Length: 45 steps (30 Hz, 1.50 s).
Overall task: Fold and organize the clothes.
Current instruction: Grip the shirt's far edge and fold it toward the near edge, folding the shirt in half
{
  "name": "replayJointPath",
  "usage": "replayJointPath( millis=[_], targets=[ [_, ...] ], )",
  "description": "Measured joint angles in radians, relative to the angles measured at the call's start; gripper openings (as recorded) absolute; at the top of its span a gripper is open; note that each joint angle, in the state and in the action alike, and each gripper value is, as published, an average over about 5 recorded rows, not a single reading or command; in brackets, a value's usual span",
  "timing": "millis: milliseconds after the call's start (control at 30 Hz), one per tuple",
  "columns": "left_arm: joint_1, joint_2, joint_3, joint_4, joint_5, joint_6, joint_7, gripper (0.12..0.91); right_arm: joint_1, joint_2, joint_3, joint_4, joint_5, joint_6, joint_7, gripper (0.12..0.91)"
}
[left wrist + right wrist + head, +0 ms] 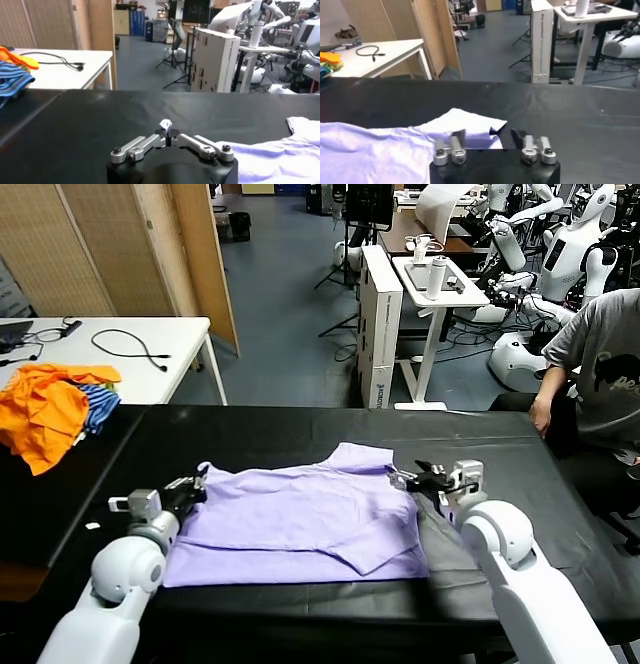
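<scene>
The pale lavender T-shirt (pixel 300 519) lies spread on the black table (pixel 500 444), with one flap folded over near its front right. My left gripper (pixel 198 482) is at the shirt's left sleeve edge. In the left wrist view it (pixel 167 134) is shut, with a small tuft of pale cloth (pixel 165 123) pinched between the tips, and the shirt (pixel 280 155) lies off to one side. My right gripper (pixel 402 477) is at the shirt's right sleeve corner. In the right wrist view it (pixel 487 136) is open, its fingers (pixel 457 135) straddling the shirt's corner (pixel 465 122).
A heap of orange and blue-striped garments (pixel 50 409) lies at the table's far left. A white table with a cable (pixel 130 344) stands behind. A seated person (pixel 600 374) is at the right edge. A small white scrap (pixel 92 526) lies near my left arm.
</scene>
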Motion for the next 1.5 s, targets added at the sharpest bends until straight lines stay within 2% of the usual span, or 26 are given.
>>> replayJointPath(
  millis=[167,400,500,667,767,1133,1500],
  targets=[
    [0.008,-0.008,0.004,0.0,0.011,0.001,0.001,0.161,0.049,0.018,-0.032,-0.067,0.001,0.0,0.002,0.808],
    [0.025,-0.01,0.0,-0.003,0.023,0.0,0.004,0.161,0.087,0.041,-0.054,-0.145,-0.002,0.0,0.003,0.726],
    [0.027,-0.01,0.0,-0.004,0.025,-0.001,0.005,0.159,0.091,0.043,-0.056,-0.157,-0.002,0.0,0.002,0.625],
    [0.026,-0.009,0.0,-0.005,0.025,-0.001,0.005,0.156,0.096,0.042,-0.057,-0.161,-0.002,0.002,-0.002,0.341],
    [0.024,-0.009,0.003,-0.003,0.027,-0.001,0.006,0.156,0.099,0.04,-0.057,-0.161,-0.002,0.002,-0.003,0.246],
    [0.022,-0.008,0.004,0.001,0.029,-0.001,0.006,0.156,0.106,0.039,-0.058,-0.167,-0.002,0.008,-0.01,0.14],
    [0.021,-0.007,0.003,0.001,0.03,-0.004,0.006,0.156,0.081,0.029,-0.044,-0.137,0.004,0.028,-0.021,0.139]
  ],
)
